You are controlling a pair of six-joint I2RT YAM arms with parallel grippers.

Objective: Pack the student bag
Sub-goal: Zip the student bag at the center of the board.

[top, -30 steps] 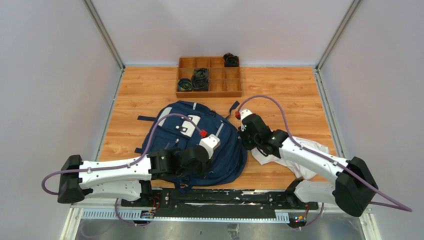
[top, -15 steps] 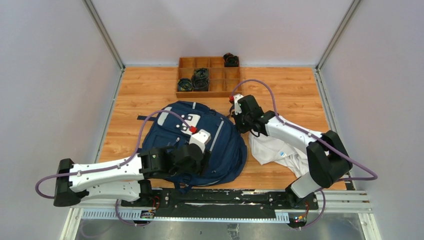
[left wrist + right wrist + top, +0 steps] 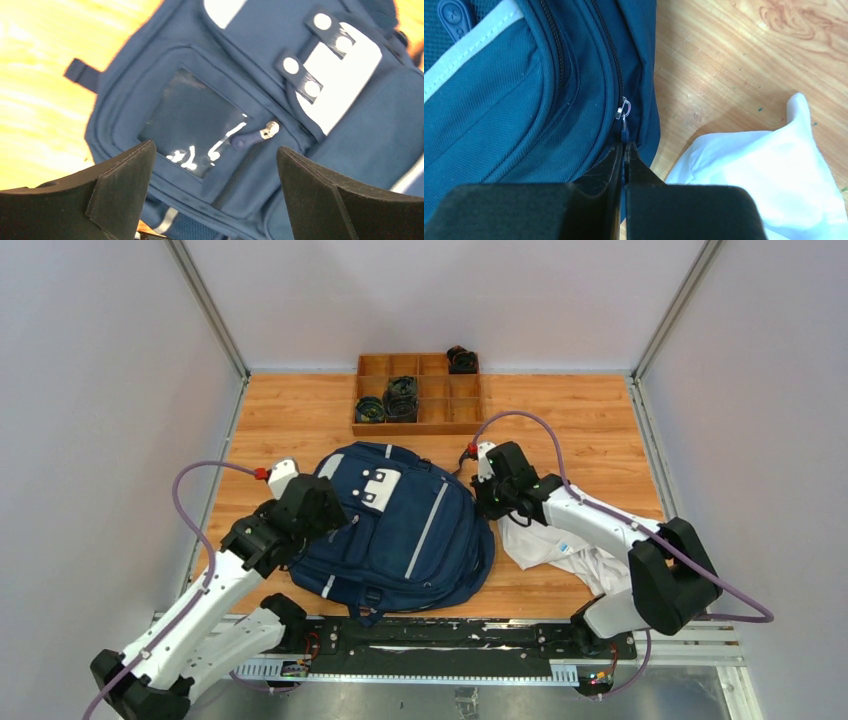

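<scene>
Unzipping seems the step in hand: the student bag [image 3: 410, 535] lies mid-frame in the top view, right gripper [image 3: 625, 146] pinched shut on its zipper pull [image 3: 624, 131], left gripper [image 3: 215, 150] spread wide and empty above the front pocket [image 3: 192, 130]; next, likely, draw the pull along its track.

the student bag [image 3: 400, 530] lay flat on the near middle of the worktop [image 3: 290, 420]. behind it, at the far edge, sat a divided tray [image 3: 418, 392] with rolled bundles [image 3: 402, 398] in some compartments. a cloth [image 3: 570, 545] lay just right of the bag. the left end effector [image 3: 214, 150] hung over the bag's left part; the right end effector [image 3: 625, 146] met the zip pull [image 3: 624, 131] at its right edge.
</scene>
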